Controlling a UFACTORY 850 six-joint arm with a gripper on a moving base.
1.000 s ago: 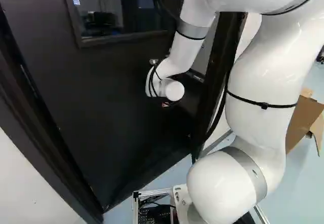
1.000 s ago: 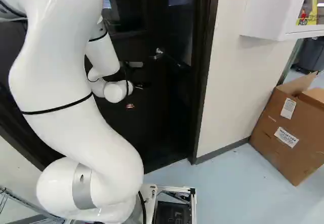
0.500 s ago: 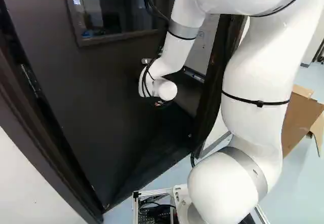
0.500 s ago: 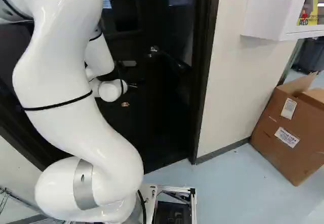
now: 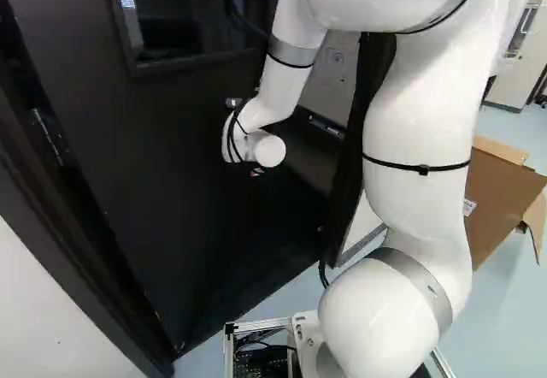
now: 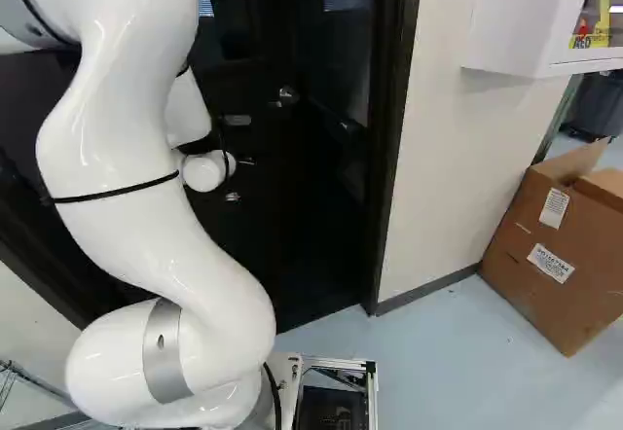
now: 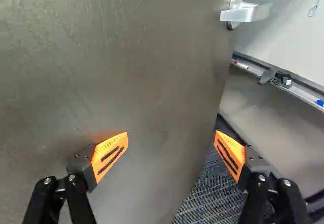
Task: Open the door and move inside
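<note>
While the tool (image 5: 256, 171) stands spread wide | door (image 7: 152, 82) ajar | carpet (image 7: 212, 196) beyond its free edge

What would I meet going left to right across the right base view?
White jointed robot arm → silver metal door handle → dark right-hand door-frame post → cream painted wall → brown cardboard box.

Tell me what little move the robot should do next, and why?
I'd gently push the door a bit wider with the open tool. It's ajar: carpet shows past its edge. The tool grips nothing and faces the door, so pushing probably suits better than pulling.
</note>
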